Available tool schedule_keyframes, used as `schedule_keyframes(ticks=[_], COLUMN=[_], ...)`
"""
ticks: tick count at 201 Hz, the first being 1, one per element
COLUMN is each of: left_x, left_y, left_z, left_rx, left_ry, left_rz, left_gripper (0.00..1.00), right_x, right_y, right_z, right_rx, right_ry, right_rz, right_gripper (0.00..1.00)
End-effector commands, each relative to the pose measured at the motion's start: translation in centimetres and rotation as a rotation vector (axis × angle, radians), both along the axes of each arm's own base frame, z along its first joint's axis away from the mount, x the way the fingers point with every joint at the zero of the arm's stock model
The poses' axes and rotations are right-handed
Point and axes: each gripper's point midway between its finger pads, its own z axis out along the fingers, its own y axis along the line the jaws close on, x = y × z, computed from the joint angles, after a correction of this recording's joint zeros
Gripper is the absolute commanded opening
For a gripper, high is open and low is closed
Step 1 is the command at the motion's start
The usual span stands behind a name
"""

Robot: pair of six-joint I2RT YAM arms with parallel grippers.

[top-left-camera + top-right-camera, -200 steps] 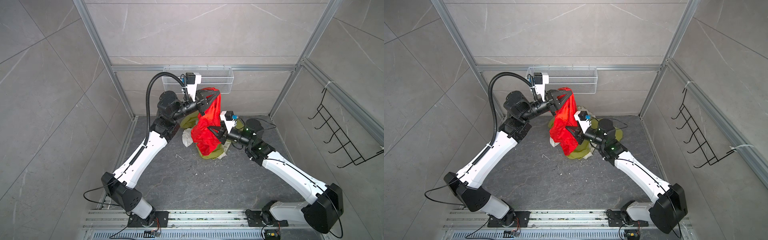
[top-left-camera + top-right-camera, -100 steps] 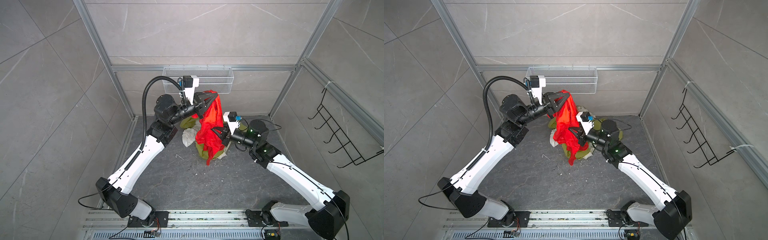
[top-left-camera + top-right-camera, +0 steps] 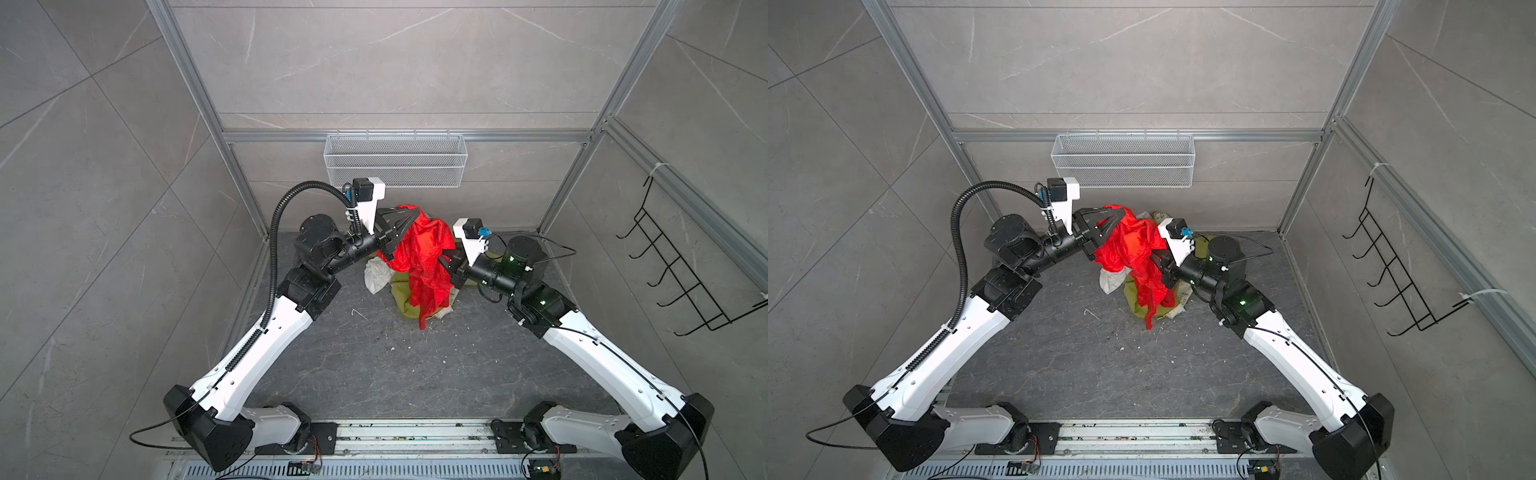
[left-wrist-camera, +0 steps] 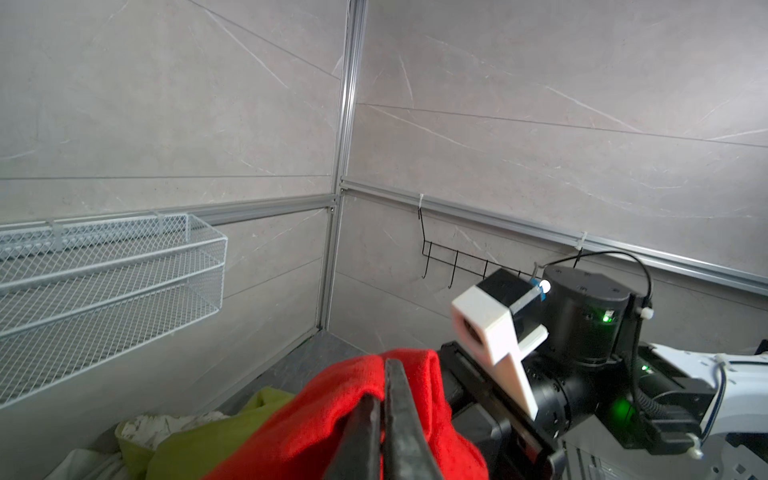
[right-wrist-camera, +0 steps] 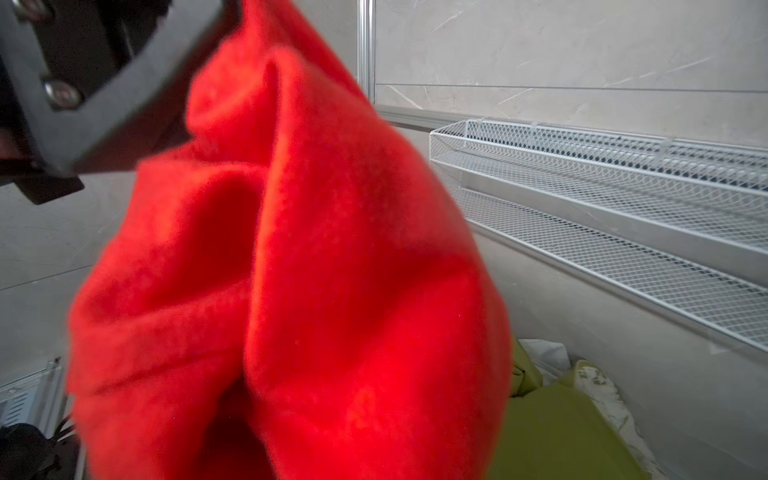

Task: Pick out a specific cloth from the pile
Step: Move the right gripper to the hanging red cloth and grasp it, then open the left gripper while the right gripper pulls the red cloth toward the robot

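Observation:
The bright red cloth point(image 3: 428, 257) hangs in the air between my two grippers, above the pile point(image 3: 401, 297) of olive-green and white fabric at the back of the floor. My left gripper point(image 3: 414, 214) is shut on its top edge; in the left wrist view the black fingers point(image 4: 399, 399) pinch a red fold. My right gripper point(image 3: 443, 261) is lower and to the right, buried in the bunched red cloth point(image 5: 332, 270) and shut on it, its fingertips hidden. A narrow red tail point(image 3: 1148, 320) dangles over the olive-green cloth point(image 3: 1133, 301).
A white wire basket point(image 3: 395, 160) hangs on the back wall just behind the grippers. A black hook rack point(image 3: 681, 274) is on the right wall. A white cloth point(image 3: 376, 276) lies at the pile's left. Small scraps dot the dark floor point(image 3: 374, 365).
The right gripper closed further on the cloth and rose towards the left gripper. The red cloth stayed held up and bunched between the two grippers, its lower part still hanging.

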Motion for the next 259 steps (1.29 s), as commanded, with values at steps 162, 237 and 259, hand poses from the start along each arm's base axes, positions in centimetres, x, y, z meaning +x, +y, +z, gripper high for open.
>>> schedule_keyframes(ticks=[162,237,259], left_x=[-1.5,-3.9,-4.8], left_y=[1.8,5.4,5.7], left_z=[-3.8,-2.9,-2.8], left_rx=[0.058,0.058,0.052], left_ry=[0.045,0.006,0.012], left_rz=[0.046,0.147,0.132], left_gripper=[0.71,0.88,0.88], right_x=[-1.5,-5.0,-6.6], right_y=[-1.4,-2.8,-2.8], right_z=[4.7,5.3,5.7], right_rx=[0.027,-0.005,0.001], right_ry=[-0.049,-0.006,0.022], right_rz=[-0.029,0.008,0.049], right_gripper=[0.00,0.00,0.00])
